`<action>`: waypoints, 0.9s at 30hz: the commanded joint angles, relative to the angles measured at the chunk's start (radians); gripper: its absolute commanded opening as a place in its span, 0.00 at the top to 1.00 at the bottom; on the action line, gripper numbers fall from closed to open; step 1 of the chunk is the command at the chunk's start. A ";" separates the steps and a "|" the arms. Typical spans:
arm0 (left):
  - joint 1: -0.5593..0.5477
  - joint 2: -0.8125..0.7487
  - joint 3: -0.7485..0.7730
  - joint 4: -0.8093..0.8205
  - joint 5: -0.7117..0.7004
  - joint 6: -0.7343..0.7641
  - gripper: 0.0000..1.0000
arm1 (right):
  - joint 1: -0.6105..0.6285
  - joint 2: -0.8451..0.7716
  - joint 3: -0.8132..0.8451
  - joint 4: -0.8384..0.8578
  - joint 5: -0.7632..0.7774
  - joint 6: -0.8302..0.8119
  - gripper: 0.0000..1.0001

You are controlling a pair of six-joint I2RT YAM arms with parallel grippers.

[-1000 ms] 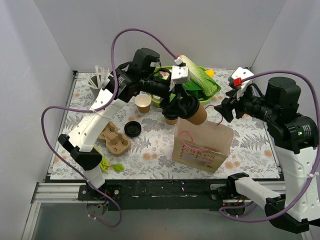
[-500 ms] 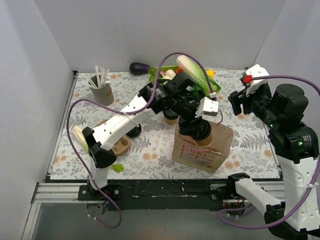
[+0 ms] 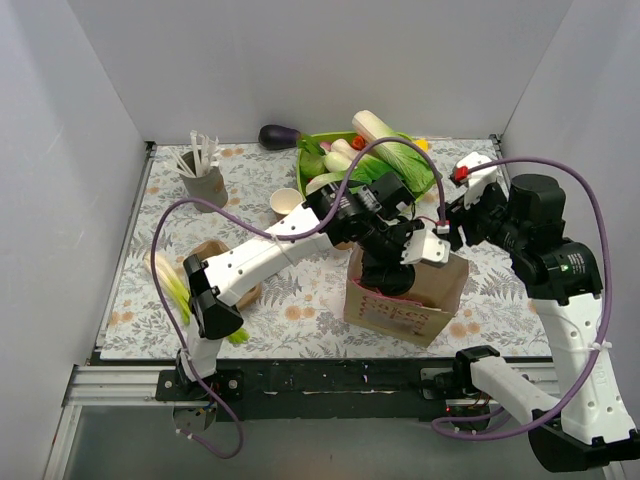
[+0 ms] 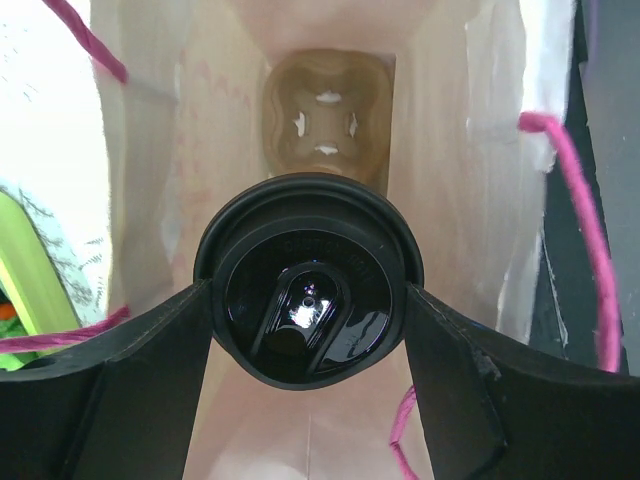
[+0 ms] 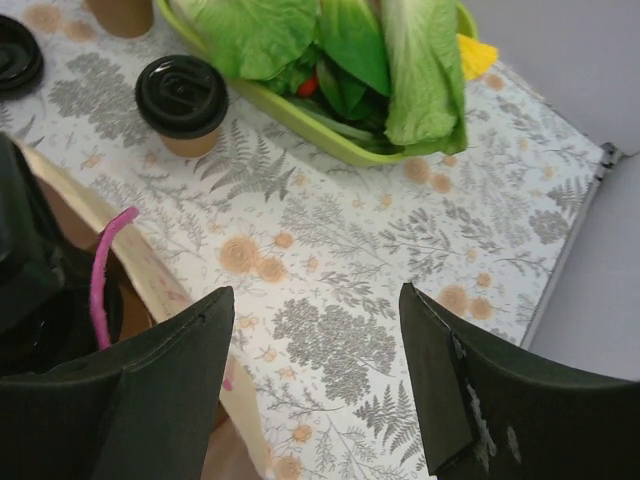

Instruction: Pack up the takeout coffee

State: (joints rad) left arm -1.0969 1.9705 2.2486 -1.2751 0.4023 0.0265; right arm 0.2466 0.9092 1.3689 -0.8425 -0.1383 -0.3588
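Presently one lidded cup (image 4: 308, 285) is gripped inside the bag (image 4: 470, 150) by the left end effector (image 4: 308, 300). Another lidded cup (image 5: 182, 100) and one open cup (image 3: 286, 204) are seen on the desk (image 5: 350, 260). The right end effector (image 5: 316, 290) is released.

I had the left arm (image 3: 262, 256) stretched out forward and to the right. Its wrist was bent so the left gripper (image 4: 310, 308) pointed down at a slant, with fingers (image 4: 140, 365) pressed against both sides of a lidded cup (image 4: 300, 285). The right arm (image 3: 562, 300) stood upright with its elbow high, and the right gripper (image 5: 312, 305) angled down and leftward, jaws spread wide and gripping nothing.
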 commanded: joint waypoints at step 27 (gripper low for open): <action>-0.009 -0.274 -0.379 0.158 -0.120 -0.071 1.00 | -0.004 -0.071 0.202 -0.469 -0.470 -0.154 0.28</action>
State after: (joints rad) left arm -1.1084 1.7763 1.8881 -1.1316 0.2844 -0.0265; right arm 0.2386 0.8864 1.5692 -1.1908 -0.5442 -0.5278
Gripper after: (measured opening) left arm 0.697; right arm 0.713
